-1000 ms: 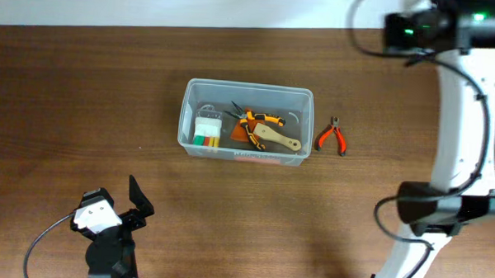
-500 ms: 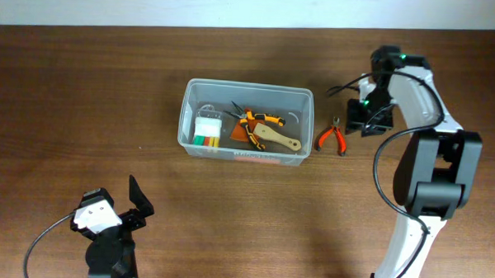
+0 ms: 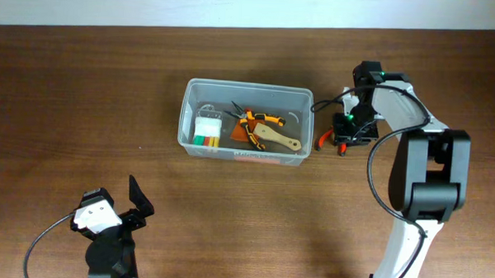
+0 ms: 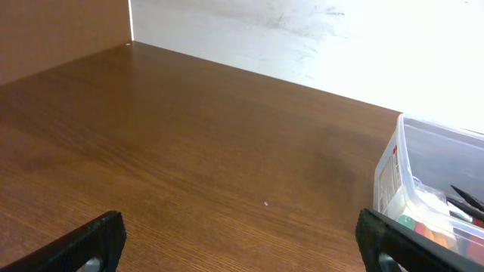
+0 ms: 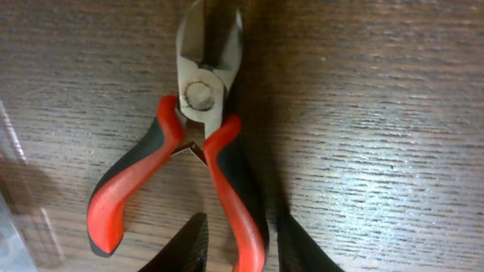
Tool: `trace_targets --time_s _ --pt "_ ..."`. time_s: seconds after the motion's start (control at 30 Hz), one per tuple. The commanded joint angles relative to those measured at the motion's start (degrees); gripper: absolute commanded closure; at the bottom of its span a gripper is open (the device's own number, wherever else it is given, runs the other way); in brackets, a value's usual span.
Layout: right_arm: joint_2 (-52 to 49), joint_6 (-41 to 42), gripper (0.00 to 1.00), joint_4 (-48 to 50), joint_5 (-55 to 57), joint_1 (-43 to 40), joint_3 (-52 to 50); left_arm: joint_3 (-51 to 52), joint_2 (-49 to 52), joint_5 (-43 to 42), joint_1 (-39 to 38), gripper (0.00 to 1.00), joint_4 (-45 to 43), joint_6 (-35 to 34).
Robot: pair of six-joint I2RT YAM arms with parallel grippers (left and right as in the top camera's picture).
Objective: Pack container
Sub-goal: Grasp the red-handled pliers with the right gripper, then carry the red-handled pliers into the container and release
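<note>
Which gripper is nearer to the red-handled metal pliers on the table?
Right. The right gripper hangs directly above the red-handled pliers, jaws astride one handle; the left gripper sits far away, beyond the clear plastic container.

The container [image 3: 249,86] is translucent plastic; the table [image 3: 83,108], matt grained wood.

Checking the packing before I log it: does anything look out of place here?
One thing: the red-handled pliers lie on the table beside the container, while the other tools are inside it. The right gripper is over them. Nothing looks spilled or damaged.
</note>
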State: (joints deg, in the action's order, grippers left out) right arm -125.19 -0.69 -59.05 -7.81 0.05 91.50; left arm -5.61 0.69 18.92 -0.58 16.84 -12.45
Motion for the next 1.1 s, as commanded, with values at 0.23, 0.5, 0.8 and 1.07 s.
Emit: trace_targets --time_s 0.23,0.5,0.8,1.07 --pt "-0.8 -0.3 0.78 1.4 -0.5 0.7 -4.2 0.3 -0.3 0.4 -0.2 0.01 -0.1 0.5" --pt "1.7 -0.5 0.87 -1.9 0.9 -0.8 5.3 0.3 -0.3 0.4 -0.2 0.01 -0.1 0.5" --pt "6.0 -0.6 0.96 -16.6 0.9 1.2 34.0 0.3 -0.3 0.4 -0.2 0.01 -0.1 0.5" --pt "6.4 -14.6 0.96 -22.2 -3.9 12.9 45.8 0.3 -0.3 0.4 -0.2 0.01 -0.1 0.5"
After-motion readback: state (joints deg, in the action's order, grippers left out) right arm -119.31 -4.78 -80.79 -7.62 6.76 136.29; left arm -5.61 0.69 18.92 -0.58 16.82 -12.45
